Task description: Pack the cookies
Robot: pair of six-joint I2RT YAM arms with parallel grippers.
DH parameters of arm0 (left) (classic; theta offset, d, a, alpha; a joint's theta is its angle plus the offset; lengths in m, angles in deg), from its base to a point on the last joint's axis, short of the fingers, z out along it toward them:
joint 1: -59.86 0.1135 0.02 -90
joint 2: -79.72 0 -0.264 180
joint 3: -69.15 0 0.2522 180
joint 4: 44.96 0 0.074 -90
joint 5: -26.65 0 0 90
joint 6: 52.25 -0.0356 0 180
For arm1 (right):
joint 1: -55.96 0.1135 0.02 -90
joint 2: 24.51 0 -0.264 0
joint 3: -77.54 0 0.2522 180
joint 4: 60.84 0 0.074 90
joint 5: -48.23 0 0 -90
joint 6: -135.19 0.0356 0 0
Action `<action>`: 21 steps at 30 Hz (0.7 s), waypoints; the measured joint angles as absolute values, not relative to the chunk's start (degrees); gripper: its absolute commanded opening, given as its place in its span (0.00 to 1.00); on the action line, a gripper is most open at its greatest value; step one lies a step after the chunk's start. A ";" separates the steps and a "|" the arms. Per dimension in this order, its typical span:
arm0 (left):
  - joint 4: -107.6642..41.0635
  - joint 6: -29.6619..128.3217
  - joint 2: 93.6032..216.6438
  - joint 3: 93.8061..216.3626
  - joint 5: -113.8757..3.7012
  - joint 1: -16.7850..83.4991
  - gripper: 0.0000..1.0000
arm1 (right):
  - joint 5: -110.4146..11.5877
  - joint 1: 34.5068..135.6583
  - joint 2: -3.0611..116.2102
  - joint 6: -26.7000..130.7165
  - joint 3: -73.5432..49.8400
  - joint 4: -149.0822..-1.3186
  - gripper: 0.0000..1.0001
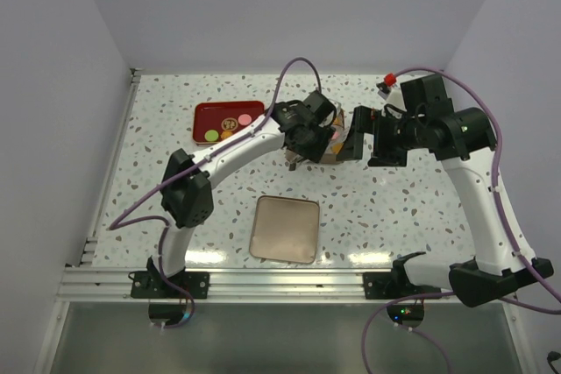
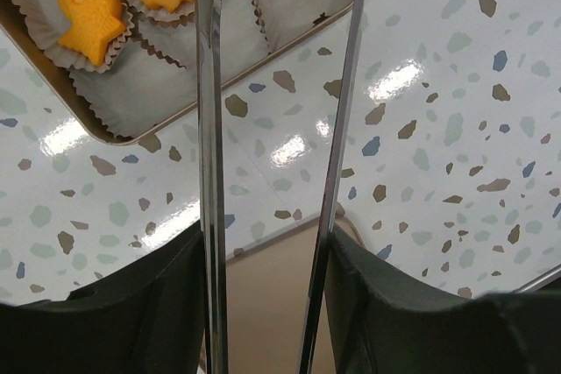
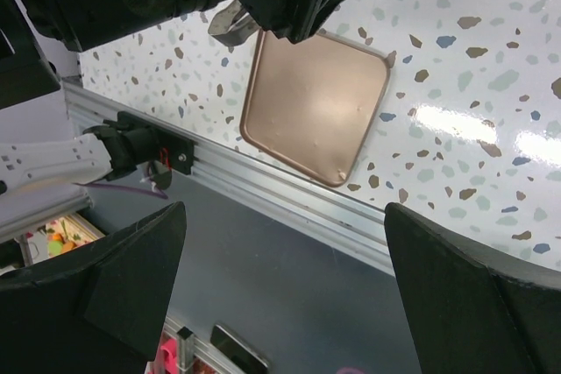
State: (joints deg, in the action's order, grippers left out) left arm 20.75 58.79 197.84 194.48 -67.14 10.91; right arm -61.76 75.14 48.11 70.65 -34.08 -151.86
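The cookies (image 1: 226,129) lie on a red tray (image 1: 203,113) at the back left: green, orange, yellow and pink pieces. My left gripper (image 1: 298,142) holds metal tongs (image 2: 210,129), whose two arms stand apart and run up out of the left wrist view. The tongs' tips are over a tan box (image 2: 88,133) lined with white paper cups, where orange cookies (image 2: 88,10) sit in the cups. In the top view the box (image 1: 333,153) is mostly hidden by the grippers. My right gripper (image 1: 355,142) is wide open and empty just right of the box.
A tan lid (image 1: 285,229) lies flat near the front edge and also shows in the right wrist view (image 3: 316,102). The aluminium rail (image 3: 289,199) marks the table's near edge. White walls close the left, back and right sides.
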 measured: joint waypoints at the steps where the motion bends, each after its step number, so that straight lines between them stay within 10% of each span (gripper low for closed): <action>1: 20.72 58.79 197.80 194.68 -67.25 11.04 0.54 | -61.76 75.14 48.05 70.65 -34.02 -151.86 0.99; 21: 23.76 54.33 182.41 182.00 -71.91 35.52 0.54 | -61.52 75.14 52.79 77.29 -34.54 -151.97 0.99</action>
State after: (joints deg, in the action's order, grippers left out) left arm 23.76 54.33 182.41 182.00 -71.91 35.52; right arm -61.52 75.14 52.79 77.29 -34.54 -151.97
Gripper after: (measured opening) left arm 0.542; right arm 0.986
